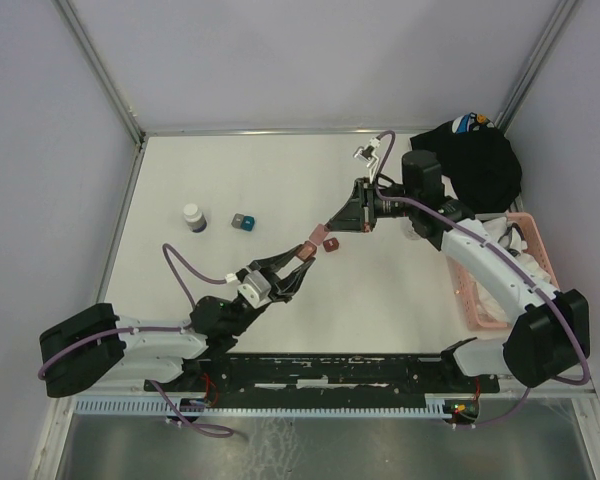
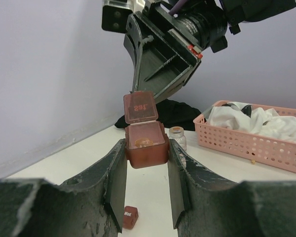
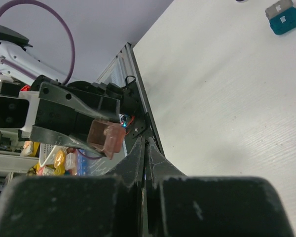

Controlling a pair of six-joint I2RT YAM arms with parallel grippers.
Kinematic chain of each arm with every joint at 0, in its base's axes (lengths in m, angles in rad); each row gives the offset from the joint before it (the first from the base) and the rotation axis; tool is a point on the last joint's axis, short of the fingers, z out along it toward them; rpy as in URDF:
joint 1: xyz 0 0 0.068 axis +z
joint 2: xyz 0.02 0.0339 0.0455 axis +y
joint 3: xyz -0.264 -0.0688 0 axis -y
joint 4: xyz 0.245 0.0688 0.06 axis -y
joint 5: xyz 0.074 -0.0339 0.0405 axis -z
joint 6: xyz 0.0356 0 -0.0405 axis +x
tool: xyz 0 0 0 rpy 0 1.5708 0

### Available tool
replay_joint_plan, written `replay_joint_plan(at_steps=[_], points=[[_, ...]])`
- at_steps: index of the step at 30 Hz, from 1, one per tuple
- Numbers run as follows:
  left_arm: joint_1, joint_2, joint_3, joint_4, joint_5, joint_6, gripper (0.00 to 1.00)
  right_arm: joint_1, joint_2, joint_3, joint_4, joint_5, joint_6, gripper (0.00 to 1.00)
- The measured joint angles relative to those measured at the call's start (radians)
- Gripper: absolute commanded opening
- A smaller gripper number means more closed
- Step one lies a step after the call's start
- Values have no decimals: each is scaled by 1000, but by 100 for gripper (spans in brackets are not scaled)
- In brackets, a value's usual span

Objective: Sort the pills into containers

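Observation:
My left gripper (image 1: 302, 255) is shut on a dark-red square box (image 2: 146, 149), held above the table. Its lid (image 2: 139, 107) stands open, and an amber pill (image 2: 144, 141) lies in its red inside. My right gripper (image 1: 327, 230) is shut, with its tips just above the lid in the left wrist view (image 2: 134, 91). In the right wrist view its fingertips (image 3: 144, 145) sit just right of the held box (image 3: 106, 138). A second dark-red box (image 1: 329, 244) lies on the table, below my left fingers (image 2: 129, 217). A clear vial with a pale top (image 2: 176, 136) stands behind.
A pink slatted basket (image 1: 500, 285) with white cloth stands at the right, and a black cloth (image 1: 480, 165) lies behind it. A white-capped bottle (image 1: 193, 217) and a teal-and-grey box (image 1: 243, 221) are at the left; the teal box also shows in the right wrist view (image 3: 284, 19).

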Motion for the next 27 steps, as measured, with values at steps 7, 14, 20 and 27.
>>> replay_joint_plan(at_steps=[7,14,20,27], points=[[5,2,0,-29,23,-10,3,7,-26,-8,84,-53,41,2],[14,1,4,-68,31,-26,3,38,-27,-8,105,-84,46,2],[21,-13,4,-105,41,-35,3,68,-27,-8,56,-90,-18,2],[28,-45,7,-149,60,-45,3,111,-25,23,-76,-90,-155,2]])
